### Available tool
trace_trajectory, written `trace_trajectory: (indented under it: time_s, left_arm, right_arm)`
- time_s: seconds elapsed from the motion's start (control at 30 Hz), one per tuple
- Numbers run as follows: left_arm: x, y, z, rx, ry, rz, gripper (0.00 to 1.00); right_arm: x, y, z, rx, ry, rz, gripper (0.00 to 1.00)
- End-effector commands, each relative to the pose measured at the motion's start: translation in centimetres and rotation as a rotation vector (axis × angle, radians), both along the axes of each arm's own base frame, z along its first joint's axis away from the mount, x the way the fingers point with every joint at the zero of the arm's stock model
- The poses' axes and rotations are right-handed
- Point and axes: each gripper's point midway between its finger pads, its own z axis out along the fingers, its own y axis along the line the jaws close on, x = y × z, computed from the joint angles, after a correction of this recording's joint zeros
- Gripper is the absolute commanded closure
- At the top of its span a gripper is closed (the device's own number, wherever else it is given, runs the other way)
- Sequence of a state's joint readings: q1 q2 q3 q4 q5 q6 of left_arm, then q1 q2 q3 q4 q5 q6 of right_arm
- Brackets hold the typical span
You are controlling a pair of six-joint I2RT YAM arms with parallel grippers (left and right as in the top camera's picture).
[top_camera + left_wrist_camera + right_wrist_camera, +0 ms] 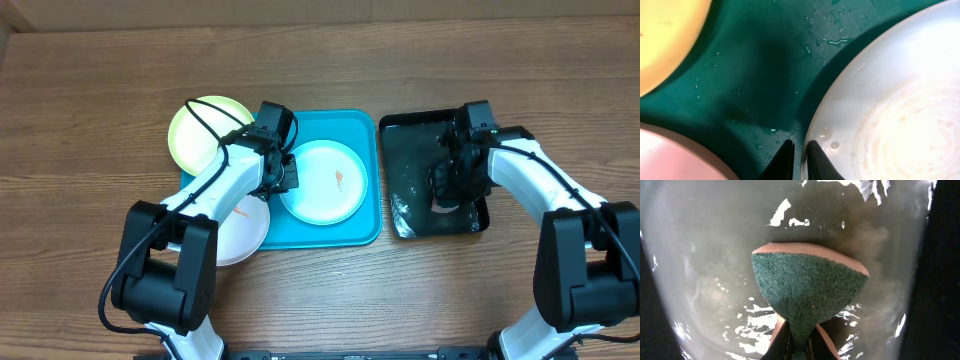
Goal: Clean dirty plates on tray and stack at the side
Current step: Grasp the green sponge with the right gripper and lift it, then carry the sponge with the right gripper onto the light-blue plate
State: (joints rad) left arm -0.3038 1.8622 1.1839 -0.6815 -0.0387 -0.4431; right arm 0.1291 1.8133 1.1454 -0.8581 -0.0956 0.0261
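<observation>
1. My left claw (800, 157) is nearly closed. Its tips pinch the left rim of the blue plate (890, 100), one on each side of the edge.
2. The blue plate lies flat in the right half of the tray (355, 125) and has an orange smear near its centre. The wrist view shows it wet and streaked.
3. My right claw (801, 342) is shut on a sponge (805, 285), green scouring side towards the camera and a pinkish backing behind. It holds the sponge over the black tray (410, 150), which glistens with water.
4. The yellow plate (205, 130) sits at the tray's far-left corner, and the white plate (245, 228) at its near-left corner, partly under my left arm. Both seem to lap over the tray's left edge.
5. Droplets dot the bare tray floor between the three plates.
6. Both trays rest side by side on a wood-grain surface (100, 100), the black one to the right.
</observation>
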Motion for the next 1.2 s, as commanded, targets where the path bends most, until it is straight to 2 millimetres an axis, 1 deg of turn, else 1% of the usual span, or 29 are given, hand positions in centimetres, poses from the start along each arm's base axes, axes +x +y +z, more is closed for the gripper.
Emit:
trace_trajectory:
  time_s: [0.0,0.07,0.17,0.2,0.23,0.3,0.5,0.6,0.73,0.83,1.0,1.1,1.17]
  left_arm:
    - [-0.4,0.2,-0.7,0.020,0.019,-0.003,0.86]
    - [-0.5,0.2,-0.7,0.022,0.025,-0.003,0.86]
    - [-0.7,0.3,-0.8,0.024,0.030,-0.003,0.88]
    - [-0.7,0.3,-0.8,0.025,0.033,-0.003,0.91]
    - [-0.7,0.3,-0.8,0.025,0.034,-0.003,0.96]
    - [-0.8,0.3,-0.8,0.025,0.035,-0.003,0.96]
    - [-0.3,0.3,-0.7,0.022,0.015,-0.006,0.96]
    - [0.0,0.2,-0.6,0.024,0.005,-0.042,0.96]
    - [0.1,0.6,-0.6,0.024,0.006,-0.034,0.96]
    - [0.2,0.8,-0.6,0.012,0.007,-0.029,0.96]
    - [0.6,-0.2,-0.5,-0.083,0.002,-0.077,0.96]
    - [0.9,-0.1,-0.3,-0.122,-0.001,-0.068,0.96]
    - [0.9,-0.2,-0.3,-0.138,0.003,-0.066,0.96]
  right_arm:
    - [2.2,0.6,2.3,0.025,-0.066,-0.001,0.96]
    - [2.5,0.7,2.8,0.030,-0.068,-0.007,0.96]
    - [2.5,0.7,2.9,0.030,-0.067,-0.007,0.96]
    - [2.5,0.7,2.9,0.029,-0.066,-0.007,0.96]
    - [2.5,0.7,2.9,0.029,-0.065,-0.007,0.96]
    - [2.4,0.8,2.9,0.034,-0.061,-0.006,0.96]
    - [2.2,1.9,3.2,0.100,-0.053,0.002,0.96]
    - [2.2,1.9,3.4,0.097,-0.046,0.002,0.96]
    - [2.3,1.9,3.9,0.100,-0.042,-0.021,0.96]
    - [2.7,1.9,4.7,0.099,-0.047,-0.047,0.96]
    - [3.5,2.0,7.2,0.101,-0.061,-0.046,0.96]
    - [3.8,2.2,8.6,0.102,-0.067,-0.041,0.96]
    - [3.9,2.5,9.0,0.103,-0.070,-0.032,0.96]
